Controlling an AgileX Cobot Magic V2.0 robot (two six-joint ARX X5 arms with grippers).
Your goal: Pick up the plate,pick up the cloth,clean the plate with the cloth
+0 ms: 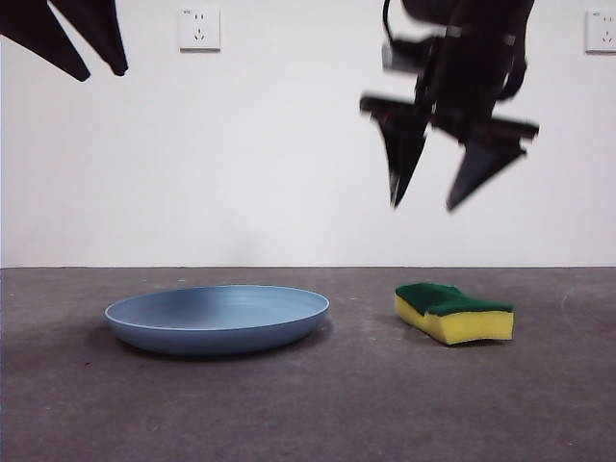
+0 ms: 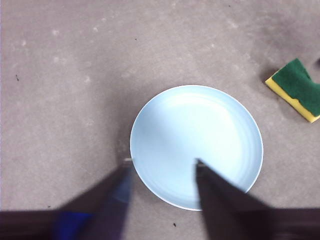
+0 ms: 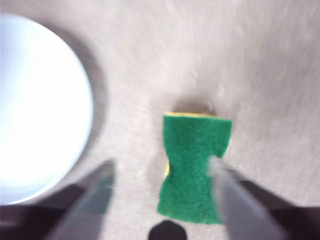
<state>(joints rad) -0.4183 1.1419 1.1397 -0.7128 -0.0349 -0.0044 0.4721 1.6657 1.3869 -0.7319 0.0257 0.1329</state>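
The light-blue plate (image 1: 218,318) lies flat on the grey table, left of centre; it also shows in the left wrist view (image 2: 196,145) and at the edge of the right wrist view (image 3: 35,107). The cloth, a yellow sponge with a green top (image 1: 452,311), rests to the plate's right (image 3: 195,167) (image 2: 297,89). My right gripper (image 1: 431,202) hangs open high above the cloth, blurred, with nothing between its jaws (image 3: 162,167). My left gripper (image 2: 162,162) is open high over the plate's edge, seen as black tips at the top left (image 1: 96,69).
Bare grey tabletop (image 1: 366,404) surrounds both things. A white wall with two sockets (image 1: 199,29) stands behind the table.
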